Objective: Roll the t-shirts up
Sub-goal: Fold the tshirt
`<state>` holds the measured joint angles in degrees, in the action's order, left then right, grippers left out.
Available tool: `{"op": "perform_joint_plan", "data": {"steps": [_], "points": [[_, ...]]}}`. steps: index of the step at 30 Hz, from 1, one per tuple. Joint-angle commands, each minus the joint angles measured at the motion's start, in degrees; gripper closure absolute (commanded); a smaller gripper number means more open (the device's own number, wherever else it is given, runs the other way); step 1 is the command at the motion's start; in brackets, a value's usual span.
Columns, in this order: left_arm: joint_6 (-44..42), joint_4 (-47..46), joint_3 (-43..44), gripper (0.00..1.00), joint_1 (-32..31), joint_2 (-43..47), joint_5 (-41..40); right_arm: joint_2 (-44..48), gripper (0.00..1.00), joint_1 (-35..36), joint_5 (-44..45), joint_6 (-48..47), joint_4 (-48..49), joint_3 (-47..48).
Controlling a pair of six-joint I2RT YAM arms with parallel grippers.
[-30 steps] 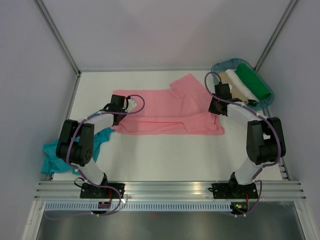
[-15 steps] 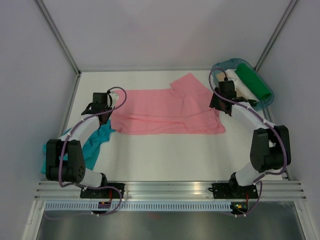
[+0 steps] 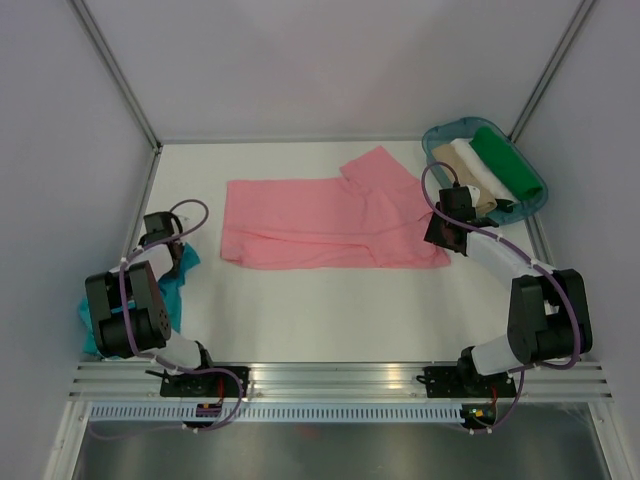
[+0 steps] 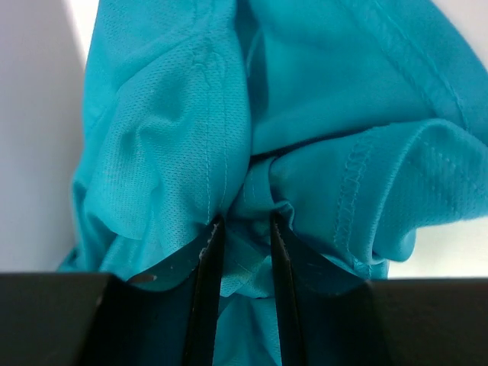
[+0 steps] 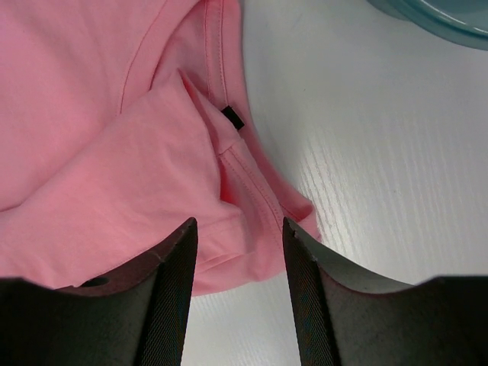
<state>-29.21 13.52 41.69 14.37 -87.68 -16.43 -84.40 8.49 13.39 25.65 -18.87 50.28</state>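
The salmon pink t-shirt [image 3: 330, 220] lies folded flat across the middle of the table. The teal t-shirt [image 3: 172, 296] is crumpled at the left edge, partly hidden by my left arm. My left gripper [image 3: 170, 250] is down on it. In the left wrist view its narrow jaws [image 4: 244, 221] are opening around a bunched fold of teal t-shirt [image 4: 320, 114]. My right gripper [image 3: 444, 235] hovers open over the pink shirt's near right corner [image 5: 252, 229]. In the right wrist view nothing sits between the right gripper's [image 5: 238, 223] fingers.
A teal plastic tray [image 3: 432, 150] stands at the back right with a green roll [image 3: 505, 165], a white roll [image 3: 472, 165] and a beige roll inside. Its rim [image 5: 435, 19] shows in the right wrist view. Grey walls close in on the left and right sides.
My left gripper left the pink shirt's left edge and swung left, dragging the teal shirt with it. My right gripper opened, let go of the pink shirt and drew slightly nearer.
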Motion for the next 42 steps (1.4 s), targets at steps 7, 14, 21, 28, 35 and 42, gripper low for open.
{"op": "perform_joint_plan", "data": {"steps": [7, 14, 21, 28, 35, 42], "points": [[-1.2, 3.8, -0.8, 0.49, 4.1, 8.0, 10.0, 2.6, 0.45, -0.1, 0.0, 1.0, 1.5, 0.5], [3.6, 7.0, 2.1, 0.55, -8.8, 16.9, 18.2, 3.1, 0.50, -0.2, 2.0, 1.2, 0.9, -0.6], [7.9, 7.8, 5.3, 0.52, -13.7, 5.6, 20.7, 4.1, 0.54, -0.2, -1.4, 0.4, 1.6, -1.2], [10.2, 7.0, 7.8, 0.52, -13.7, 3.5, 28.4, 2.2, 0.51, -0.2, -4.2, -0.2, 3.7, -2.0], [10.2, 7.6, 9.5, 0.57, -13.7, -1.8, 29.0, -2.0, 0.50, -0.2, -3.1, -0.3, 3.5, 1.1], [10.0, 8.1, 8.5, 0.61, -13.8, -1.6, 32.9, -4.8, 0.48, -0.2, -0.4, 0.3, 3.8, -1.3]]}}
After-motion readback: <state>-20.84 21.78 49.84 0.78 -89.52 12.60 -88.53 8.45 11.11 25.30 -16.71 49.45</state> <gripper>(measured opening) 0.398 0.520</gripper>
